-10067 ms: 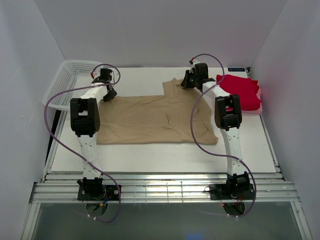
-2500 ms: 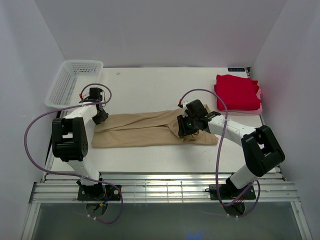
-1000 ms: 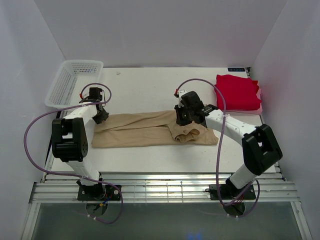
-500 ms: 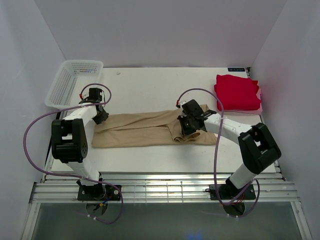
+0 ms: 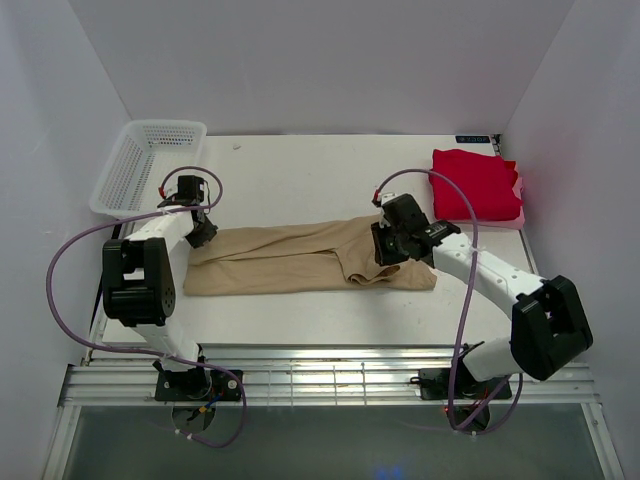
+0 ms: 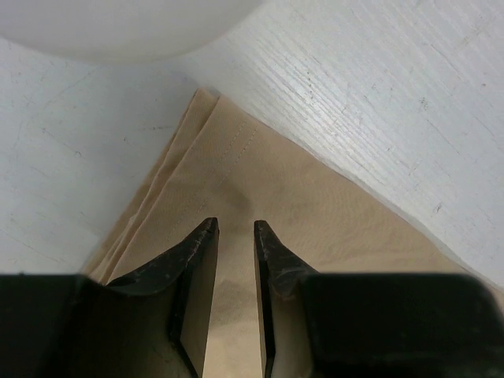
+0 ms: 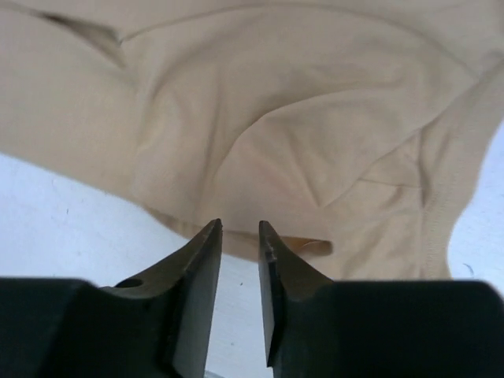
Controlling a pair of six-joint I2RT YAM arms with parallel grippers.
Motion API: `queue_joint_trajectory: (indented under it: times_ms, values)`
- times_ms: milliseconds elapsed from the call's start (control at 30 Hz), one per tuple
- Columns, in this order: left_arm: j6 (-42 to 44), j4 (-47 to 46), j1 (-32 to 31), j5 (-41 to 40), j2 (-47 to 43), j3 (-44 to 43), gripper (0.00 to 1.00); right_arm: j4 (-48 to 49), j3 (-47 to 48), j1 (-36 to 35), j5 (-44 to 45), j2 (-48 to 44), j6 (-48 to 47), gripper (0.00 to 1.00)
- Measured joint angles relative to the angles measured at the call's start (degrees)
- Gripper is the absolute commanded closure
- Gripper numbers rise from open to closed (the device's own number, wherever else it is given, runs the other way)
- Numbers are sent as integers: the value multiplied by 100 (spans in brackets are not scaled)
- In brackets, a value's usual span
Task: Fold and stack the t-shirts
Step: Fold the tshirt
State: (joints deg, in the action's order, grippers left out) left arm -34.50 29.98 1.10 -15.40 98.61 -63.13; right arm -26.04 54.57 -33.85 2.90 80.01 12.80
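The tan t-shirt (image 5: 290, 258) lies on the table folded into a long strip, with its right end rumpled (image 7: 299, 134). My left gripper (image 5: 200, 233) sits low over the strip's left corner (image 6: 236, 165). Its jaws stand a narrow gap apart (image 6: 235, 226), with flat cloth showing between them and none pinched. My right gripper (image 5: 384, 251) hovers over the shirt's right end, near its front edge. Its jaws (image 7: 240, 228) are slightly parted and hold nothing. The red t-shirt (image 5: 473, 183) lies folded at the back right, away from both grippers.
A white mesh basket (image 5: 145, 163) stands at the back left corner, close behind my left arm. A pink sheet (image 5: 512, 216) shows under the red shirt. White walls close in both sides and the back. Purple cables loop off both arms.
My right gripper has moved toward the table's front and risen over the tan shirt's right end, and its jaws have parted from shut. The left gripper has stayed put.
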Motion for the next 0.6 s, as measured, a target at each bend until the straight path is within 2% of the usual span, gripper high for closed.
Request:
queue_joint_trajectory:
  times_ms: [133, 300, 600]
  values:
    - [0, -2, 0, 2, -92, 28, 61, 22, 240, 258, 372, 192, -81, 61]
    - [24, -7, -50, 90, -273, 96, 57, -166, 264, 308, 717, 562, -144, 59]
    - [227, -205, -273, 503, -341, 146, 58, -254, -109, 468, 1165, 584, -140, 56]
